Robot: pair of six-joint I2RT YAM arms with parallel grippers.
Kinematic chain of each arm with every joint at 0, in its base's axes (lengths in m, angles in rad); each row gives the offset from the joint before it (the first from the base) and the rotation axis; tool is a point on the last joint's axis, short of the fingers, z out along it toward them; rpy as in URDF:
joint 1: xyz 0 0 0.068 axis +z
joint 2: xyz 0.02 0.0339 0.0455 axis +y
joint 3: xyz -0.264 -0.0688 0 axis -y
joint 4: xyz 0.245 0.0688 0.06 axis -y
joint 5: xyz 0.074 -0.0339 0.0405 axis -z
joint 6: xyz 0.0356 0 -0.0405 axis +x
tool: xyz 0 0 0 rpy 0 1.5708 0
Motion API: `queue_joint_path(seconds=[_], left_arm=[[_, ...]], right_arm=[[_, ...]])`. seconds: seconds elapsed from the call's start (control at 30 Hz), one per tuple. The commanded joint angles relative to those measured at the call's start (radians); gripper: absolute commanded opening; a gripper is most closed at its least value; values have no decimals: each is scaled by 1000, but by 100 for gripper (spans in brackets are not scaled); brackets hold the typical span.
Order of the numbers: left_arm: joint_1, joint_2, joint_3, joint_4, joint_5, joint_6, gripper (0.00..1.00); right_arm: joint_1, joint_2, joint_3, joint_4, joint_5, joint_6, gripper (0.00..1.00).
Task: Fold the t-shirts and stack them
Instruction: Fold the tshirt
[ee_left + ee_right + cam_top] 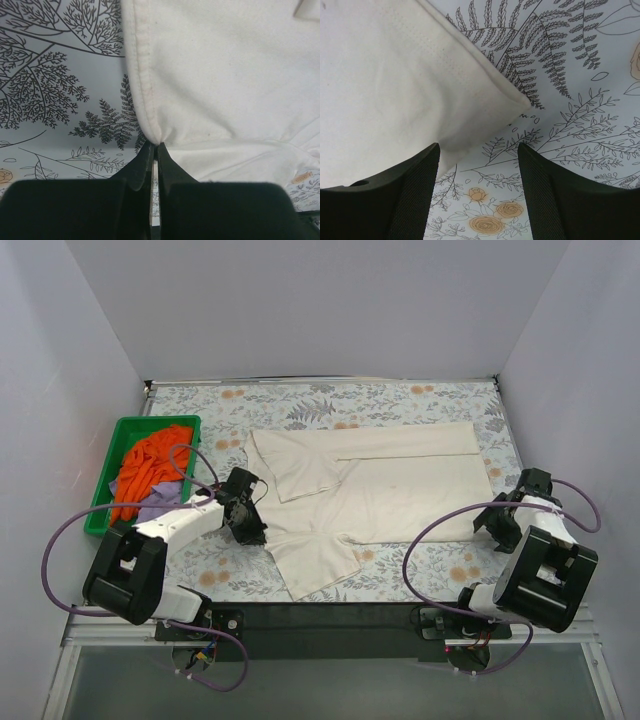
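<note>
One cream t-shirt (380, 480) lies spread on the counter (440, 400), soft and limp, likely best taken at hems and corners: left fingers (172, 175) pinch its hemmed edge, right fingers (415, 200) stand wide by a corner.

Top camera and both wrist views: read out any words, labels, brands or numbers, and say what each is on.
None can be read. The cream t-shirt has no print or tag showing, the green tray is unmarked, the table cover carries only leaf and flower drawings, and the left arm and right arm show no legible lettering.
</note>
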Motion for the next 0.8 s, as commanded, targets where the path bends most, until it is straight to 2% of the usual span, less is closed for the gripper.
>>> queue_joint_path(seconds=[0.0,0.2,0.3,0.4,0.43,0.53,0.63,0.77], left_arm=[[-1,20,19,-36,-62,22,0],[-3,17,17,-35,-65,24,0],[-3,17,20,-39,-68,25,0],[-3,11,31,-56,-75,27,0],[-1,9,36,-62,-83,28,0],[-1,-6,60,-102,-98,34,0],[5,-21,89,-144,-106,44,0],[34,-43,121,-180,-109,57,0]], right_arm=[[-20,11,10,54,-2,11,59],[-39,36,-7,99,-9,14,55],[-42,45,-23,105,-20,24,47],[-49,28,-39,99,-6,30,28],[-51,22,-39,91,-3,30,18],[-57,-12,-31,39,12,43,6],[-58,-49,-20,-5,26,60,1],[-58,-73,25,-51,31,74,1]])
